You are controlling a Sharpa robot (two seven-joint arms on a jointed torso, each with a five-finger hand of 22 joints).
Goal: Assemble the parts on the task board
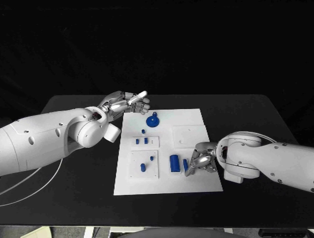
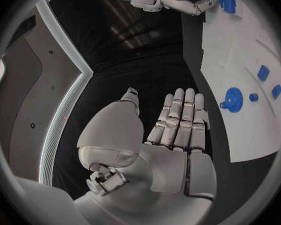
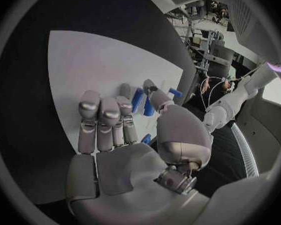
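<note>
Pick-up step, judging by the layout. Right hand (image 1: 202, 159) low over the task board (image 1: 192, 186) near its right edge, fingers curled and mostly closed, empty, tips close to the upright blue block (image 1: 174, 163) and the slim blue peg (image 1: 185, 162) beside it. Left hand (image 1: 126, 103) raised beyond the board's far left corner, fingers straight and together, holding nothing. Round blue disc (image 1: 153, 121) near the far edge of the board; two small blue tabs (image 1: 141, 141) in the middle left recess; small blue pieces (image 1: 146, 164) in the near left recess. Next, probably: closing onto the block or peg, which calls for a fine pinch without tipping its neighbour.
</note>
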